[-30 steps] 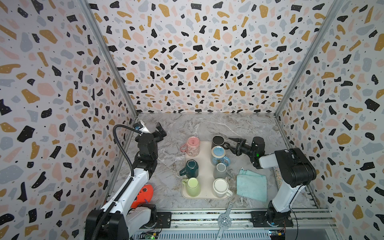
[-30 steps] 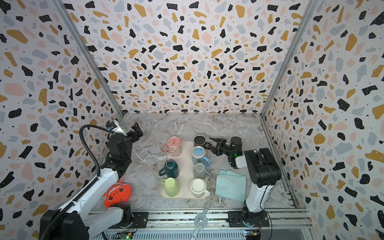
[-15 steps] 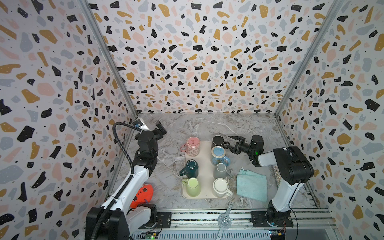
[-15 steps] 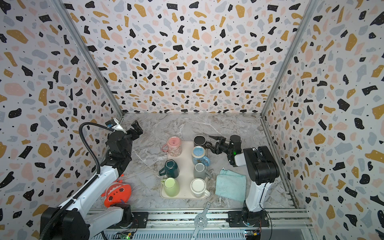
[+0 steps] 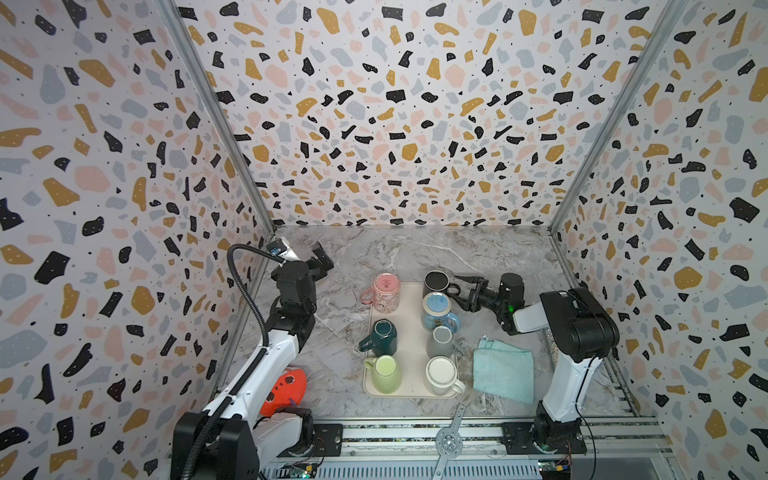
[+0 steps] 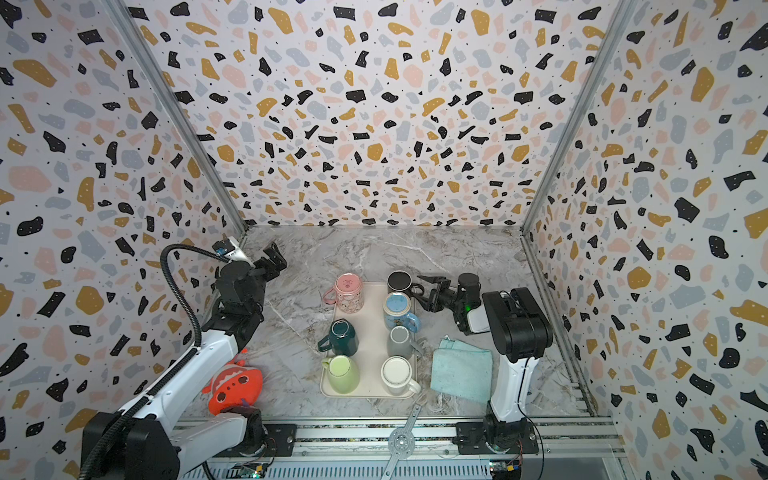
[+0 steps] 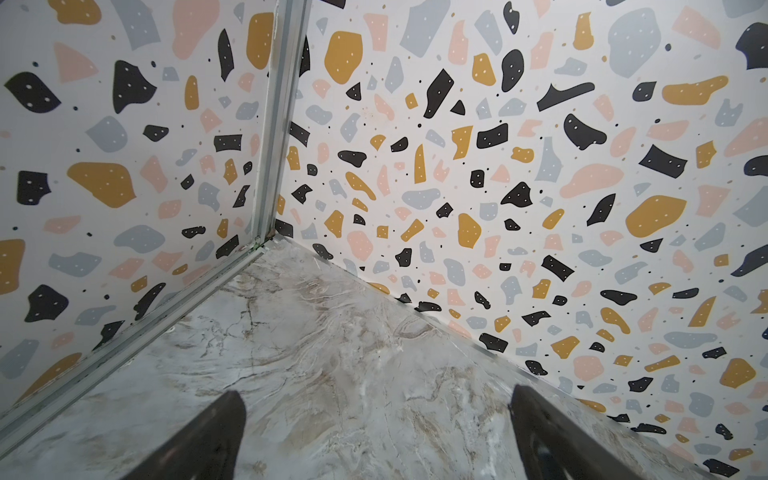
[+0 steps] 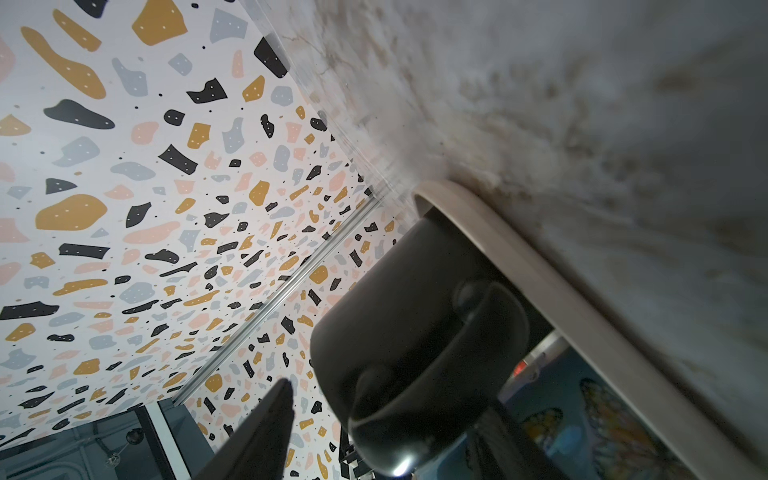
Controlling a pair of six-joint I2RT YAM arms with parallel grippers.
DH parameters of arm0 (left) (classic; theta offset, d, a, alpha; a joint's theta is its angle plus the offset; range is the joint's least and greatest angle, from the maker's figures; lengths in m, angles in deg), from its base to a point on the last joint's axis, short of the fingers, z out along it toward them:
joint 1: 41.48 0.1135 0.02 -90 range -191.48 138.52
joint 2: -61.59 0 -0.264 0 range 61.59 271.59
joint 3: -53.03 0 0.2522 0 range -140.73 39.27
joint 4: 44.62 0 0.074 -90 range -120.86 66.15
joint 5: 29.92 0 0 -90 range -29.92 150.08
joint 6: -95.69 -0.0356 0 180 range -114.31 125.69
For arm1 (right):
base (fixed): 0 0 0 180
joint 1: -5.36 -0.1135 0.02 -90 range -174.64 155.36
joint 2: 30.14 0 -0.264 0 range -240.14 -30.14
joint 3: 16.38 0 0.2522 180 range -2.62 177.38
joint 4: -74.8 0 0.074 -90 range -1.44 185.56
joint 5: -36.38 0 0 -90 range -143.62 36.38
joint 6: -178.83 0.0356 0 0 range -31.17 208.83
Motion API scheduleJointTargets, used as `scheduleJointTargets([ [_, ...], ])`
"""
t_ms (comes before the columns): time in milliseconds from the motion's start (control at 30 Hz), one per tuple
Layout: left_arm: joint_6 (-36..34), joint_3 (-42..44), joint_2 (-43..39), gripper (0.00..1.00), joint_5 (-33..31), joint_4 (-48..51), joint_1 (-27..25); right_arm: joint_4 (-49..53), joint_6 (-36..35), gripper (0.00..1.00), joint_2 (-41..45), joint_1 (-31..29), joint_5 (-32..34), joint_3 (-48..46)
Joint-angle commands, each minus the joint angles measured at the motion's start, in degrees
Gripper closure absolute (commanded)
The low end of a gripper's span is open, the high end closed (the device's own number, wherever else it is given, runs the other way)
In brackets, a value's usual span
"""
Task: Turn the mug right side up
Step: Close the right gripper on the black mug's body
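In both top views I count 7 mugs, 1 tray (image 5: 411, 353), 1 cloth (image 5: 505, 370) and 1 orange toy (image 5: 286, 384). The black mug (image 5: 435, 283) stands at the tray's far right corner; I cannot tell which way up. The left wrist view shows the left pincer (image 7: 374, 392) spread wide and empty above the table (image 7: 332, 324). In the right wrist view the right pincer (image 8: 390, 395) is parted astride the handle (image 8: 494, 332), not gripping. A finger snagging it could, I judge, tip the mug over the rim.
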Motion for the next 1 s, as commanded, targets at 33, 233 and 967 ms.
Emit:
scheduleJointTargets([
  [33, -0.02, -2.45, 0.15, 0.0, -0.59, -0.99, 0.28, -2.09, 11.63, 0.36, -0.61, 0.03, -0.94, 1.67],
  [233, -0.07, -2.63, 0.61, 0.0, -0.59, -0.81, 0.28, -2.79, 11.89, 0.41, -1.85, -0.01, -0.73, 2.39],
  [967, -1.22, -3.07, 1.27, 0.0, -1.52, 0.42, 0.28, -4.57, 13.03, 0.59, -3.84, -0.88, 2.06, 2.51],
])
